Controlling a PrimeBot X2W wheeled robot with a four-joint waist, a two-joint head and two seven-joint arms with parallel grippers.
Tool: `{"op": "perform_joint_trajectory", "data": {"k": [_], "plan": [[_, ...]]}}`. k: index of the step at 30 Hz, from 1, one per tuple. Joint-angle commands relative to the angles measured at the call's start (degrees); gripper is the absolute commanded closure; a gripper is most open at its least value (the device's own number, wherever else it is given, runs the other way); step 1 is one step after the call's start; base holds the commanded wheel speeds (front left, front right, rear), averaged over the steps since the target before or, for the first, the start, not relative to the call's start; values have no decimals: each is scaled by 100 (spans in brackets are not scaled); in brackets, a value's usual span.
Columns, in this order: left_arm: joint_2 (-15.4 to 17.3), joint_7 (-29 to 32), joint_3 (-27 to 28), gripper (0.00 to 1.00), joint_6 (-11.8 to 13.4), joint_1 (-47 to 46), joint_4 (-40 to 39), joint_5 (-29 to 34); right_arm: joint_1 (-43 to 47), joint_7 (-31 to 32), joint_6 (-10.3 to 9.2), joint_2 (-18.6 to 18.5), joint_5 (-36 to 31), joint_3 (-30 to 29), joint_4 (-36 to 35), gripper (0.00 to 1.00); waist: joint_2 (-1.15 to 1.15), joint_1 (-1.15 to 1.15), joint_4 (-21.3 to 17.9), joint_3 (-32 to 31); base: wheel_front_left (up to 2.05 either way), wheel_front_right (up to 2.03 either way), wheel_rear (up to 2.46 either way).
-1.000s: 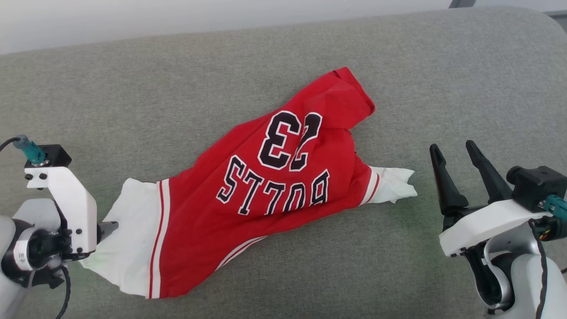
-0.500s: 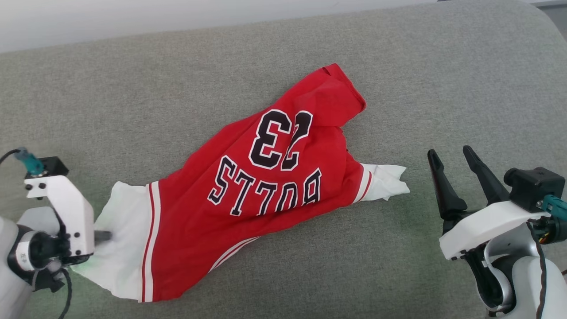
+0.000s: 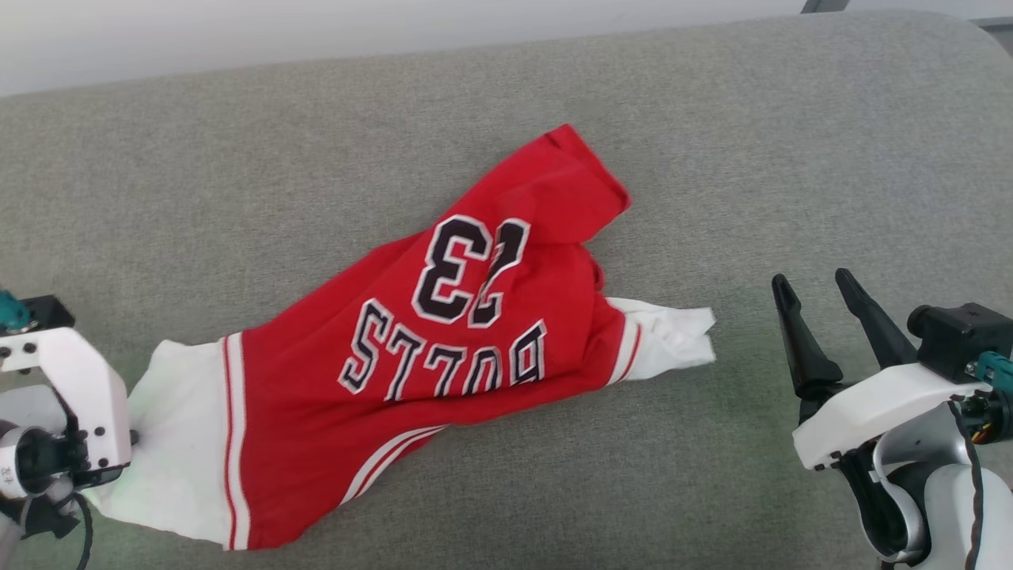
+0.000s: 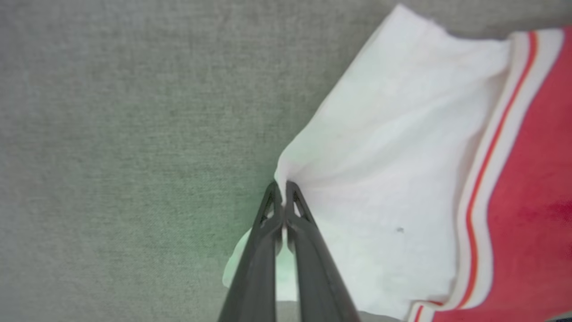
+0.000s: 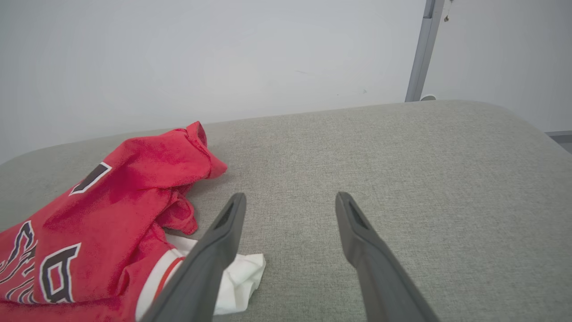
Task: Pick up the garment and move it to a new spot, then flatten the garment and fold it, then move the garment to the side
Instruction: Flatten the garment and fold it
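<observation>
Across the middle of the grey fabric surface (image 3: 237, 150) lies the garment (image 3: 443, 332), a red jersey with its black lettering and the number 23 facing up, upside down from the robot's side. It is stretched out lengthwise but far from flat. The red far end (image 3: 578, 182) is bunched and rolled over, the body carries slack folds, and the smaller white sleeve (image 3: 665, 340) on the robot's right is crumpled against it. The wider white sleeve (image 3: 174, 451) on the robot's left is where the work is. The left pincer (image 4: 281, 190) has its two dark fingers pressed together on that sleeve's outer edge, a little peak of white cloth nipped between the tips, and the cloth fans out from there. The right pincer (image 3: 811, 277) stands off to the jersey's other side, not touching it, fingers spread wide with nothing between them, above bare fabric. To my eye the job is only at its beginning: a hold is taken for the first carry, but the jersey rests on the surface, and the new spot, the flattening, the folding and the move aside are all left to do. Held by one edge alone, the rest will likely drag and bunch.
</observation>
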Motion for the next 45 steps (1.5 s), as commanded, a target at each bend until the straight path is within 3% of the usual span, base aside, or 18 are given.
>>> {"op": "perform_joint_trajectory", "data": {"k": [1, 5, 6, 7, 8, 16, 23, 33, 45], "plan": [[20, 23, -11, 100, 64, 152, 46, 25, 13, 16, 0, 9, -30, -1, -30, 0, 0, 0, 9, 4, 0, 0, 0], [67, -10, 38, 100, 115, 237, -72, -30, -28, 18, 0, 12, -9, 15, -5, 0, 0, 0, 35, 15, 0, 0, 0], [79, -36, 34, 64, 90, 229, -120, -6, -37, 17, 0, 13, -1, 24, 4, 0, 0, 0, 38, 14, 0, 0, 0], [101, -77, 31, 9, 62, 199, -182, 24, -47, 16, 0, 16, 7, 34, 9, 0, 0, 0, 37, 12, 0, 0, 0], [120, -97, 55, 0, 86, 166, -223, 30, -58, 16, 0, 19, 14, 42, 13, 0, 0, 0, 33, 11, 0, 0, 0], [324, 97, -14, 0, 175, -319, -970, 284, -82, -69, 0, 40, 52, 82, 30, 0, 0, 0, -40, -31, 0, 0, 0], [244, 395, -231, 0, 29, -859, -1685, 517, -115, -243, 0, 91, 44, 184, 71, 0, 0, 0, -212, -53, 0, 0, 0], [-365, 752, -678, 0, -326, -1606, -1962, 584, -264, -463, 0, 174, 51, 407, 263, 0, 0, 0, -701, 13, 0, 0, 0], [-1037, 1024, -913, 0, -370, -1980, -1715, 366, -357, -651, 0, 253, 131, 569, 497, 0, 0, 0, -1206, 151, 0, 0, 0]]}}
